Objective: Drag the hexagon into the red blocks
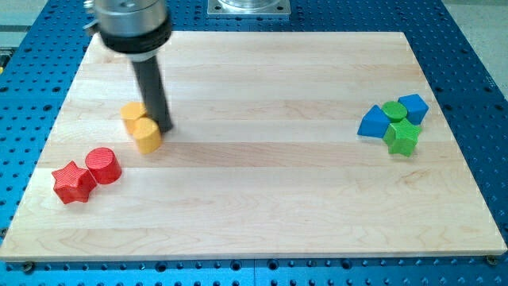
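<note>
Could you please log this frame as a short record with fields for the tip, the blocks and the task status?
tip: touching the yellow pair's right side
yellow blocks: hexagon, second block just below it
red blocks: star and cylinder, touching, lower left
right cluster: two blue blocks, two green blocks
status: hexagon not yet at the red blocks

Dark rod hanging upright from the view's upper left, my tip [164, 127] on the board
</note>
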Controlling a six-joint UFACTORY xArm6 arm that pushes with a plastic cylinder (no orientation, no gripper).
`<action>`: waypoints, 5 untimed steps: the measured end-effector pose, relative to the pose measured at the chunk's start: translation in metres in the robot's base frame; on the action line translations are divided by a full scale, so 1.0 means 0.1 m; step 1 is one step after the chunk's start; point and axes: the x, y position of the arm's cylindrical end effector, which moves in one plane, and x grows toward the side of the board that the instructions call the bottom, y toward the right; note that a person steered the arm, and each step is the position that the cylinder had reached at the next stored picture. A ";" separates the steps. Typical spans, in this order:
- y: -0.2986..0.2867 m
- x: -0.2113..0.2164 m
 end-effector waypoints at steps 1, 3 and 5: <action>-0.17 0.46; 0.00 0.38; -0.05 -0.01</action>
